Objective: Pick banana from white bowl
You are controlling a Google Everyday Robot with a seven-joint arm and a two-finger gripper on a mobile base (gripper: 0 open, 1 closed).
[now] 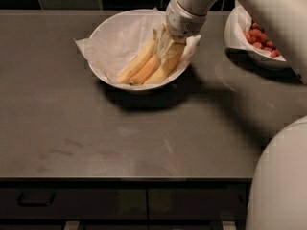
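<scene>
The white bowl [139, 86] is seen as wide and round, set upright and lined with crinkled white paper [86, 44] that sticks out past its rim. The banana [165, 67], yellow, fairly thick and gently curved, is laid slanting along the right inner side of the bowl, its lower end near the front rim. Its upper end is covered by the gripper [169, 44], which is lowered into the bowl's right side.

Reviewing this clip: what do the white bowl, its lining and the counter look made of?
White bowl: likely glazed ceramic or hard plastic; smooth, even rim. Lining: thin paper, matte, crinkled and folding past the rim. Counter: dark, flat, faintly smudged with dull sheen, perhaps laminate or stone. The gripper is inside the bowl, over the bananas.
</scene>
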